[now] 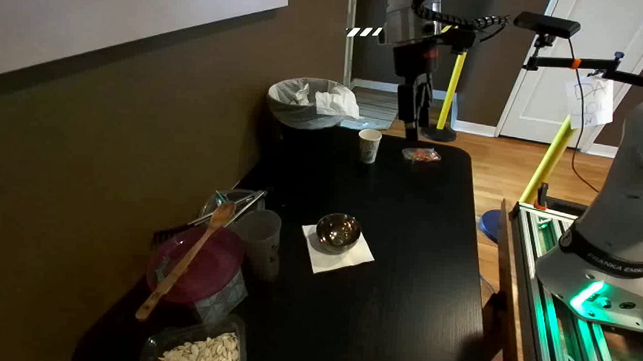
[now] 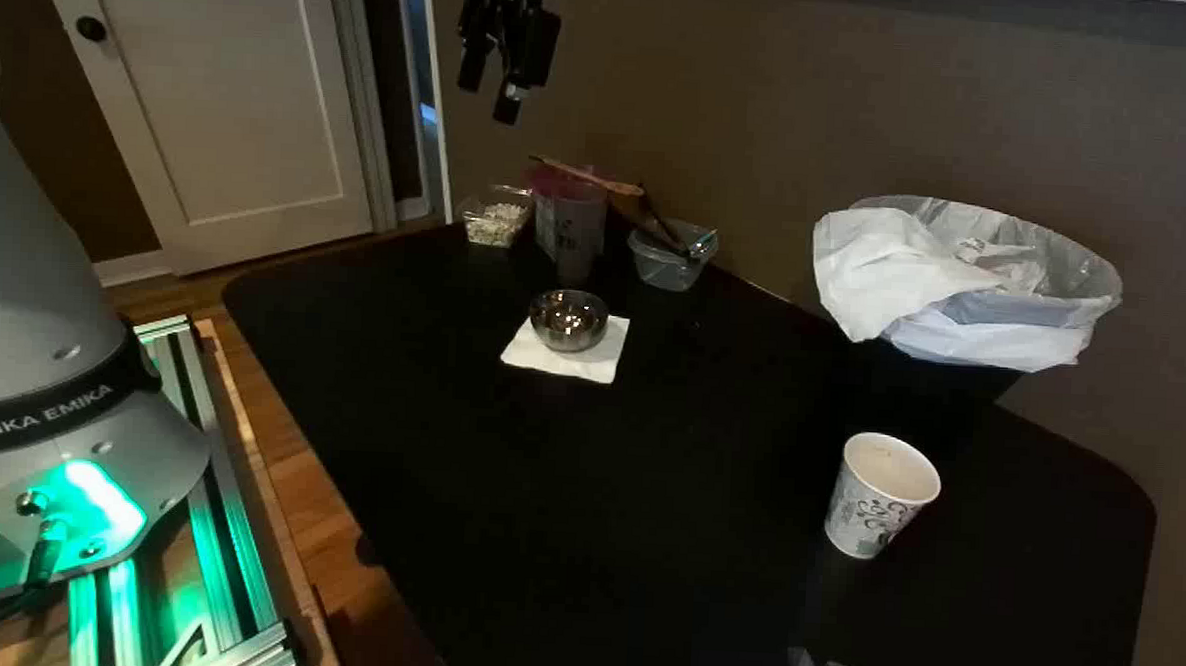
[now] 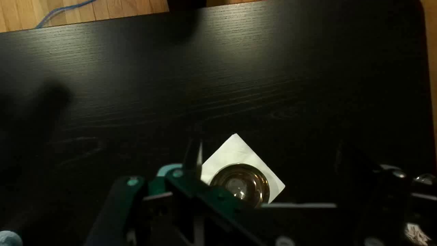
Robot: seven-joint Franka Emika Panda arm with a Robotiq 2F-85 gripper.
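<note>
A black desk [image 2: 586, 493] stretches through the dim room, with a brown wall [image 2: 723, 108] along one side. Next to it stands a pale grey robot arm [image 1: 626, 196], its base glowing green. A lined bin [image 2: 1003, 341] with white paper [image 2: 876, 270] at its mouth stands by the wall. The black gripper [image 2: 490, 86] hangs in the air, well above the desk, its two fingers spread apart. Near the wall sits a magenta dish [image 1: 223, 263], a long wooden spoon [image 1: 189, 263] lying across it. Close around it are a clear tub [image 1: 242, 341] of pale seeds [image 1: 202, 356], a second container [image 2: 671, 271] holding utensils [image 1: 247, 205], and a tall grey cup [image 1: 263, 249]. A square white napkin [image 1: 322, 263] lies flat on the desk, and a shiny metal bowl [image 2: 568, 324] rests upright on it; in the wrist view, this bowl appears below the gripper, partly hidden by it. Well apart from these, a patterned paper cup [image 2: 870, 515] stands upright. Near that cup lies a small clear packet [image 1: 423, 155] with orange-red contents.
</note>
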